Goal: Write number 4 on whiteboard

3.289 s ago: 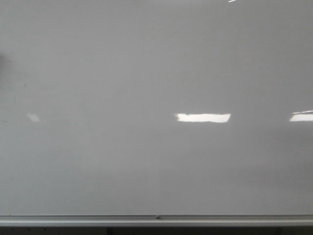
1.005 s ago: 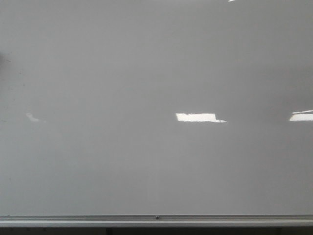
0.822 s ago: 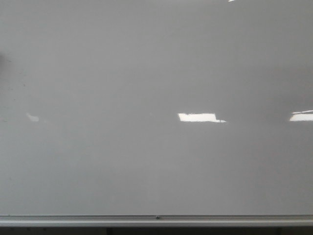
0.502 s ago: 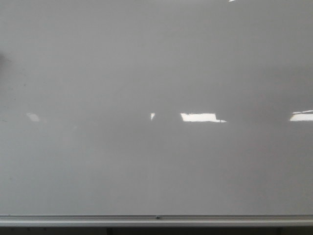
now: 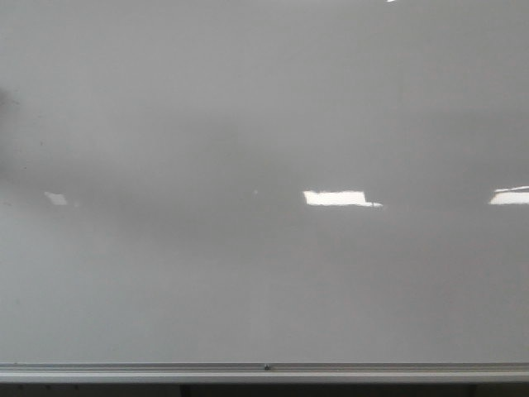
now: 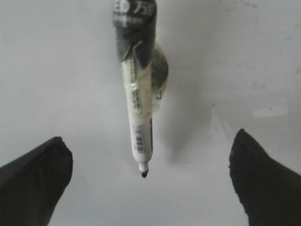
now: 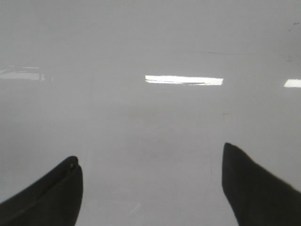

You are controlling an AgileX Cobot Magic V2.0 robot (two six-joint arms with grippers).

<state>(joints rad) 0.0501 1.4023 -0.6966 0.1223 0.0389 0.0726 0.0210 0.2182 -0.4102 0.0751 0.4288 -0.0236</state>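
The whiteboard (image 5: pixel 248 281) fills the front view, glossy pale grey, with its silver frame (image 5: pixel 165 371) along the lower edge. No number 4 or any drawn stroke shows on it. Neither gripper is in the front view. In the left wrist view my left gripper (image 6: pixel 149 136) is open, its dark fingers (image 6: pixel 33 179) wide apart. A white marker (image 6: pixel 139 117) with black tape at its top hangs between them, held by neither finger. Its black tip (image 6: pixel 144 174) points toward the bottom of the view; I cannot tell whether it touches the whiteboard. My right gripper (image 7: pixel 149 152) is open and empty over the whiteboard (image 7: pixel 150 122).
Bright rectangular light reflections (image 5: pixel 335 198) lie on the board at mid-height, another at the right edge (image 5: pixel 508 196). A dark strip (image 5: pixel 264 390) runs below the frame. Faint smudges mark the board's far left (image 5: pixel 8 103).
The central light reflection has become narrower on its right side. A dim dark reflection has spread across the board's middle; a small bright spot showed left of centre half a second ago and has faded.
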